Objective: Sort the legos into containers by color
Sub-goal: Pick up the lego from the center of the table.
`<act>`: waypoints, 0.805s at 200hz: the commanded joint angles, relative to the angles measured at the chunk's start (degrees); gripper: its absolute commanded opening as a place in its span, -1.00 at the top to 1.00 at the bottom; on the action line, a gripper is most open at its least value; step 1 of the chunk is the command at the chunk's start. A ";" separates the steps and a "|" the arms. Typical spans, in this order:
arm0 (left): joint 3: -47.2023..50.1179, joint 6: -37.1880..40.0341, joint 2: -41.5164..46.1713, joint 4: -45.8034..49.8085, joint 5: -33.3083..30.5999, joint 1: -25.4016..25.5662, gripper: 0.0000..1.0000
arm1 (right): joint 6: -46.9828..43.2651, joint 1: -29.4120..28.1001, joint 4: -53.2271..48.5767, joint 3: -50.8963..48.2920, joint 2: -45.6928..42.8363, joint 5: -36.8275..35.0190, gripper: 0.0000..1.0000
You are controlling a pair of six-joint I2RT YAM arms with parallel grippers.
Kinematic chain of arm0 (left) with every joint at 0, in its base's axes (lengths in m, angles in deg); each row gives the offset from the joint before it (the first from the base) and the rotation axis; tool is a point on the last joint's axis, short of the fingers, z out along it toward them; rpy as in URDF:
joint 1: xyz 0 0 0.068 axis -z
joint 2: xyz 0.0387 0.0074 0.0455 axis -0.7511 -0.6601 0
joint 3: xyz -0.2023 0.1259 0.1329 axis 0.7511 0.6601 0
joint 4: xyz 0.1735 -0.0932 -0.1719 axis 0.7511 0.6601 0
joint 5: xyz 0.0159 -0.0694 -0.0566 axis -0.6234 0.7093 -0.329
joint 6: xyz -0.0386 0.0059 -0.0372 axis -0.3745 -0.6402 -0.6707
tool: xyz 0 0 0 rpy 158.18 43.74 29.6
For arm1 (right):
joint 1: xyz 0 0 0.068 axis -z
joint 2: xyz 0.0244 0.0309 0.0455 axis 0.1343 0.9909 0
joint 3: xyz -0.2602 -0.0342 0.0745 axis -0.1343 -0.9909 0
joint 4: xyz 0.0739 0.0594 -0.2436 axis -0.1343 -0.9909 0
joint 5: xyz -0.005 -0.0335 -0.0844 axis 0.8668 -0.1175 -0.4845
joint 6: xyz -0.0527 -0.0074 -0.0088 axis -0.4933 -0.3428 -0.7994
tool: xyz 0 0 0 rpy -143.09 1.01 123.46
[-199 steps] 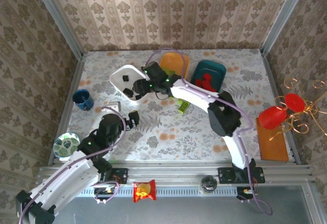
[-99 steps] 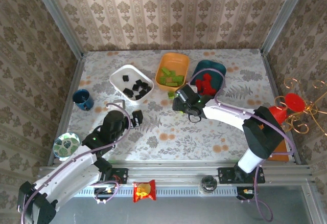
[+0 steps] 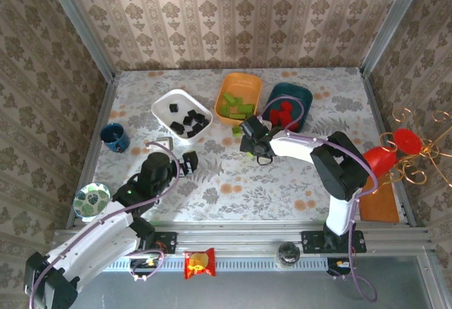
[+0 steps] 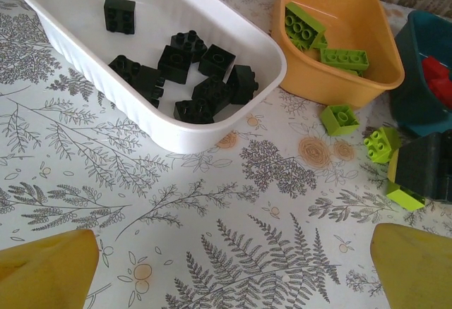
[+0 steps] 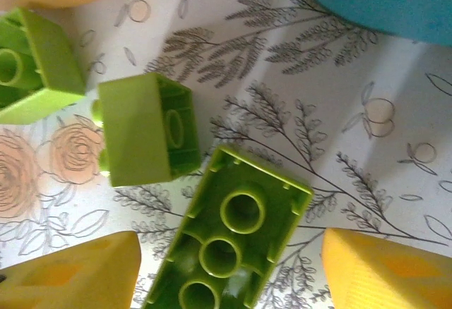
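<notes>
White tray [image 4: 176, 138]: black bricks [image 4: 175, 63]. Orange tray [image 4: 332, 94]: lime bricks [image 4: 304, 27]. Teal tray [image 4: 411, 106]: red bricks [image 4: 439, 77]. Tabletop [image 4: 212, 203]: two square lime bricks [image 5: 145, 129] near orange tray. Right pincer [image 5: 229, 274]: partly open, astride long lime brick [image 5: 236, 238], underside up. Left pincer [image 4: 233, 267]: wide, empty.

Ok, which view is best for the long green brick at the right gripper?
Right wrist: the long green brick lies underside up between the yellow fingers, its tubes plain to see. Left wrist catches what looks like one lime corner of it near the frame's right edge. From above, the right gripper sits over it.
</notes>
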 commanded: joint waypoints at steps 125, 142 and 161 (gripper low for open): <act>-0.27 1.38 0.30 -2.81 4.30 -1.50 -1.00 | -10.16 -1.36 4.89 -8.90 -16.73 4.05 0.45; -0.14 1.38 -0.53 -3.75 5.27 -1.59 -1.00 | -12.70 -0.61 3.98 -5.08 -17.44 4.02 0.45; -0.31 1.12 -1.84 -4.24 5.98 -1.70 -1.00 | -13.68 1.66 3.74 1.64 -13.45 5.26 0.45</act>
